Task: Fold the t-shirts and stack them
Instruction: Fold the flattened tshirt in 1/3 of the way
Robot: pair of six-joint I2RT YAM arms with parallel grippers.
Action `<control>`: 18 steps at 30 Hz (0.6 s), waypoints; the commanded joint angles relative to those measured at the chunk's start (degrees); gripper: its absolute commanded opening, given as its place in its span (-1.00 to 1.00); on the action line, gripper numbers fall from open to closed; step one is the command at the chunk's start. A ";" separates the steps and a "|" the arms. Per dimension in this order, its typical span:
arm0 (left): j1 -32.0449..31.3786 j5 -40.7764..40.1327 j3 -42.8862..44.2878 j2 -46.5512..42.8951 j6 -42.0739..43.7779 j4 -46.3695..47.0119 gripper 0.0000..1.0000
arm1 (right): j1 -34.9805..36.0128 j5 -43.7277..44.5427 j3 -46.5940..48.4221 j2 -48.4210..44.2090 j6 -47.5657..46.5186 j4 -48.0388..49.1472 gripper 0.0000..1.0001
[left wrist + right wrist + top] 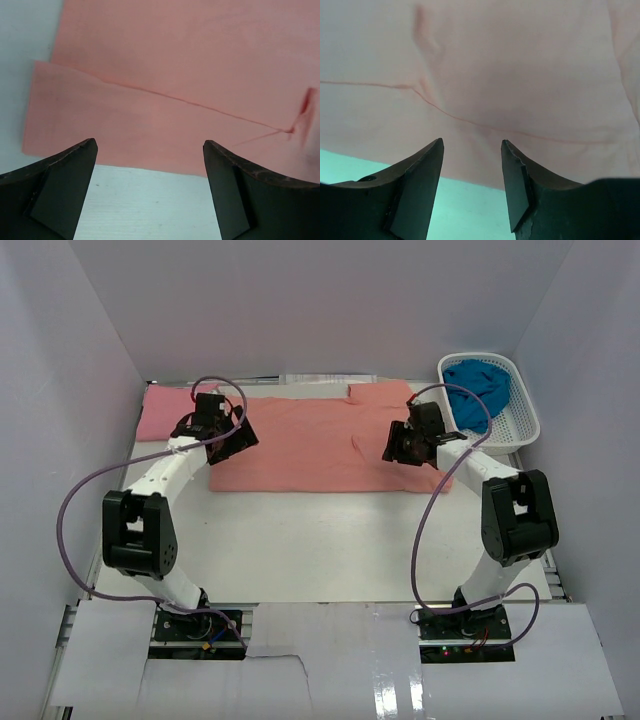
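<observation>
White table (300, 550), pale walls (330, 300) around it, salmon-orange t-shirt (310, 445) lying flat

The large shirt (320, 445) is plain salmon-orange against the white table (330, 540), and the left-hand shirt (160, 418) is a paler pink. The third shirt (478, 388) is teal-blue, its basket (522, 425) white with a lattice pattern, the cables (60, 512) purple.
</observation>
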 commanded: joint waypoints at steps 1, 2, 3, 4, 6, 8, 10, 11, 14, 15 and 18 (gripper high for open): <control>0.53 1.81 4.56 5.91 6.71 -7.74 0.96 | 0.62 12.94 1.65 2.39 -3.13 -13.60 0.12; 0.44 -0.80 5.79 6.70 7.50 -8.88 0.96 | 0.62 13.39 1.39 2.31 -3.39 -14.22 0.12; 0.44 -1.52 5.98 7.76 8.21 -9.16 0.96 | 0.62 13.74 1.04 2.22 -3.39 -14.06 0.11; 0.44 -2.32 5.81 7.94 7.95 -9.16 0.96 | 0.62 14.88 0.87 2.13 -3.48 -14.05 0.12; 0.44 -4.25 5.19 9.25 7.69 -8.37 0.95 | 0.62 15.67 1.30 2.48 -3.48 -14.49 0.12; 0.44 -4.61 5.72 10.75 7.60 -8.37 0.94 | 0.62 16.20 2.87 3.79 -3.57 -15.37 0.11; 0.27 -4.17 6.68 12.50 7.51 -8.45 0.93 | 0.62 17.08 3.67 4.68 -3.74 -16.42 0.11; 0.09 -4.17 7.12 12.86 7.16 -8.37 0.92 | 0.62 17.17 3.85 5.03 -3.83 -16.51 0.10; -2.10 -6.97 8.44 14.70 8.38 -8.10 0.92 | 0.62 16.91 3.94 5.47 -3.92 -16.43 0.10; -2.63 -8.72 8.53 15.32 8.56 -8.36 0.93 | 0.62 16.82 4.03 5.65 -3.92 -16.51 0.10; -3.60 -9.97 8.44 18.83 8.74 -9.68 0.93 | 0.62 16.56 4.55 7.31 -4.18 -17.30 0.10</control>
